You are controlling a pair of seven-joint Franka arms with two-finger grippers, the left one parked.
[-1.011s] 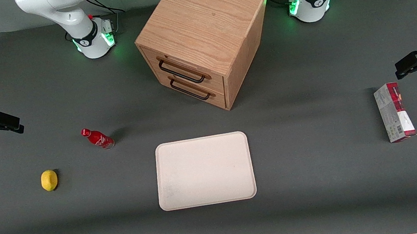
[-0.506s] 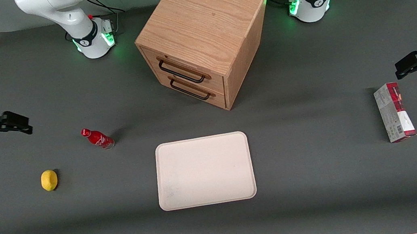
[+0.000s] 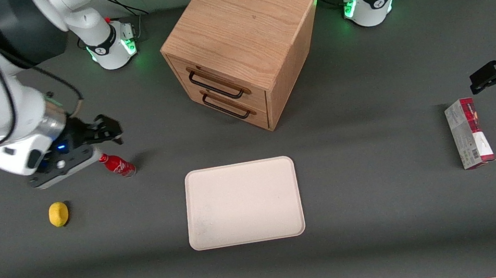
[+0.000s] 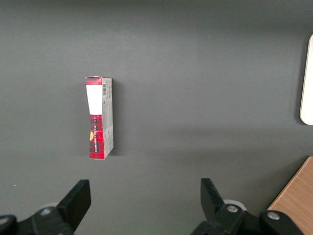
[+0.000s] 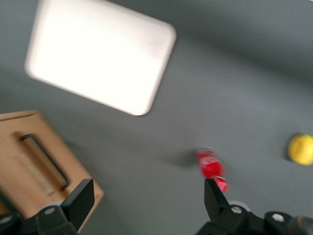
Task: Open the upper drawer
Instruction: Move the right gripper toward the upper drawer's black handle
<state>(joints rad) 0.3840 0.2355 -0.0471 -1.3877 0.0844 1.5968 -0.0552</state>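
So we've got the light-oak upper drawer (image 3: 219, 81) with its long dark bar handle (image 3: 215, 85) sitting flush in the oak cabinet (image 3: 241, 38), which stands near the tabletop's edge farthest from the front camera. Our black two-finger gripper (image 3: 112, 131) hovers well apart from it toward the working arm's end, fingers spread with nothing in them, high above a small red bottle (image 3: 116, 164).
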